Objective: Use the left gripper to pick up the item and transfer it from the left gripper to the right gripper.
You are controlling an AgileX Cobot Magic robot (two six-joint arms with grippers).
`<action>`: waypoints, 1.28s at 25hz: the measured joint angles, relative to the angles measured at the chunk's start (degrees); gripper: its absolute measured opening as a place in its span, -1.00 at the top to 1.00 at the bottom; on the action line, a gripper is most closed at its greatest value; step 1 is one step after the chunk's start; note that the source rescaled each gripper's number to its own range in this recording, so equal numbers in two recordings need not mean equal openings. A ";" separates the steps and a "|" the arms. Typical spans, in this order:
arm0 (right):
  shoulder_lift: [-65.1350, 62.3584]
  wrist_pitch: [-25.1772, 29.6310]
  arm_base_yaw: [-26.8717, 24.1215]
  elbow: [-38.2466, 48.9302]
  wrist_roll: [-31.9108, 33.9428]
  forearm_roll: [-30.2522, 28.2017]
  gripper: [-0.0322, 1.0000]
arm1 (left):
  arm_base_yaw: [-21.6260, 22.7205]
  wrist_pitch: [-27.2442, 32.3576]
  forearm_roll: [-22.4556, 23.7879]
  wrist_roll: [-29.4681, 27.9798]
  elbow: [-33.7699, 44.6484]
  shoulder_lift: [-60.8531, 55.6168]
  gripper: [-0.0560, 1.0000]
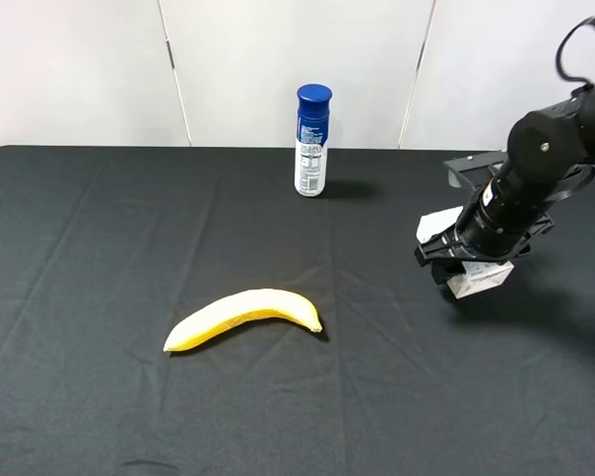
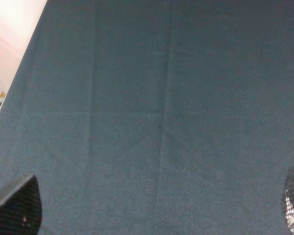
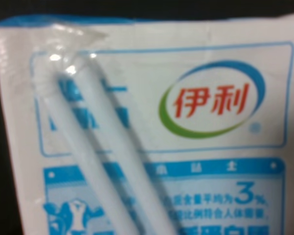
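I find the left gripper [image 2: 154,208] spread wide over bare black tablecloth [image 2: 137,98], with nothing between its fingertips. The right gripper [image 1: 468,260] sits low over the small white rectangular carton with blue print [image 1: 483,283], to the right of the blue-capped white spray can [image 1: 311,139] and nearer the camera. The right wrist view shows only the carton face and a wrapped straw [image 3: 103,147], so it cannot show whether the jaws are clamped. I judge the set-down near its close. The next move is to set the carton down and release it.

Soft, even light (blurry wrist close-up)
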 joint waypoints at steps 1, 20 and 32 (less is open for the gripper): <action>0.53 -0.41 0.00 0.00 0.00 -0.06 0.94 | 0.00 0.00 0.06 0.00 0.00 0.00 -0.96; 2.84 -1.65 0.00 0.00 0.21 -0.54 0.33 | 0.00 -0.13 0.25 0.00 0.00 0.00 -0.96; 2.84 -2.36 0.00 -0.17 1.07 -0.54 -0.98 | 0.00 -0.13 0.25 0.00 0.00 0.00 -0.96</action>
